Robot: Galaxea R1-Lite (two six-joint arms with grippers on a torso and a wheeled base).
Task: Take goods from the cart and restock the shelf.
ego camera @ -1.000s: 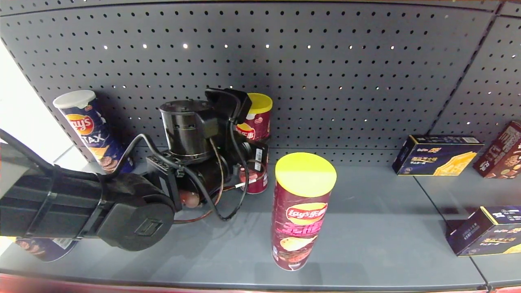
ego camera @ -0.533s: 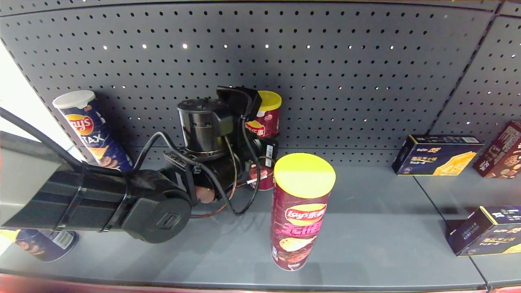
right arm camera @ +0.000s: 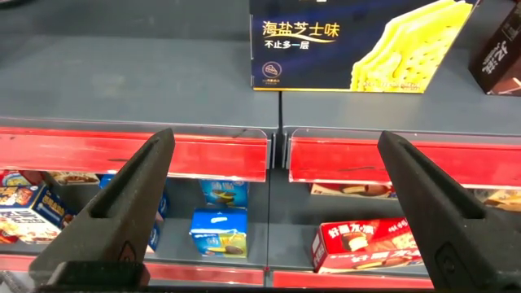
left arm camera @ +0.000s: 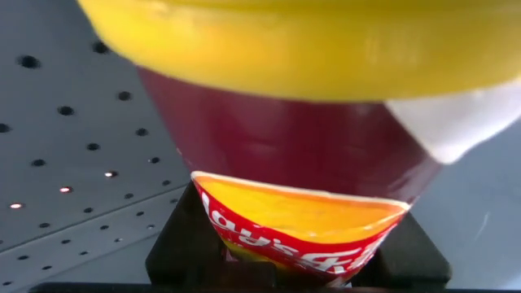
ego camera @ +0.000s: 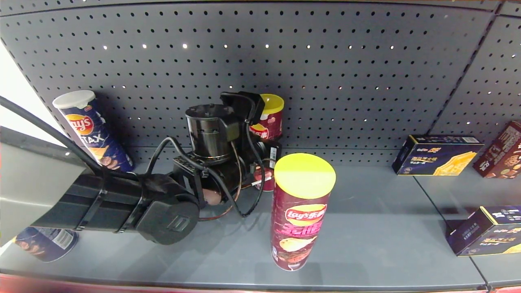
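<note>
We are at the placing step. Our left end effector (ego camera: 264, 167) grips the red chip can (ego camera: 269, 120), upright just left of the frame's middle, maybe already on the shelf (ego camera: 378, 232). Next we must let go gently. Our right end effector (right arm camera: 274, 142) gapes wide.

The left arm (ego camera: 118, 205) lies low and nearly level, stretched in from the left, its wrist turned toward the back. The left gripper (ego camera: 265, 162) is clamped around the middle of a red chip can (ego camera: 272, 119) (yellow lid on top). The right gripper (right arm camera: 274, 134) has its fingers (right arm camera: 130, 203) spread wide.
</note>
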